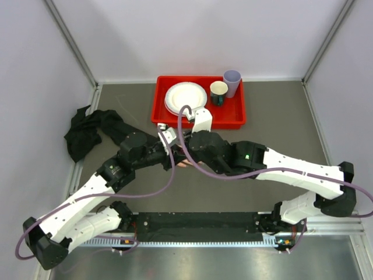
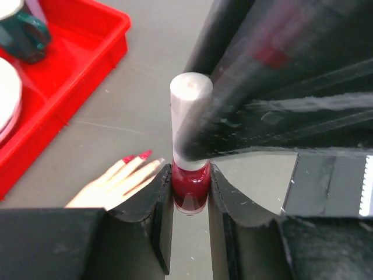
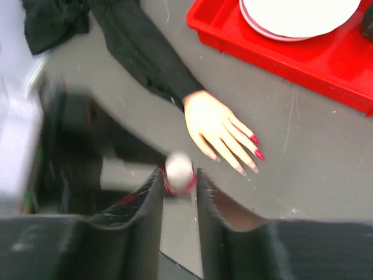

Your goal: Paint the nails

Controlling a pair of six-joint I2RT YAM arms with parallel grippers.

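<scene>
Right now, a grey table (image 1: 274,125) is seen from above, and two long arms are stretched over it so that they meet in the middle of the frame. A red tray (image 1: 230,116) is set at the top middle, out of the way of the work. A black cloth (image 1: 81,134) is heaped at the left edge. White plates (image 1: 185,98) are stacked in the tray, with a green cup (image 1: 219,92) and a pale purple cup (image 1: 232,81) beside them.

A fake hand (image 3: 213,122) in a black sleeve (image 3: 140,52) is laid flat on the table with its fingers spread, so that each nail can be reached from above. In the top view it is mostly hidden under the arms.

A small bottle (image 2: 190,189) of dark red polish is held upright just beside the fake hand's fingertips. The left gripper (image 2: 190,178) is clamped on the glass at the bottom middle of its own view, so the bottle cannot turn or tip. A white cap (image 2: 189,111) is seen on top of the bottle. The right gripper (image 3: 179,175) looks closed on that cap, though the view is blurred. It is judged that the cap is to be twisted off so the brush can be pulled out.

The nails (image 3: 254,140) are found at the fingertips, right of the middle in the right wrist view. At least two are seen to be dark red; the others look pale or cannot be told.
</scene>
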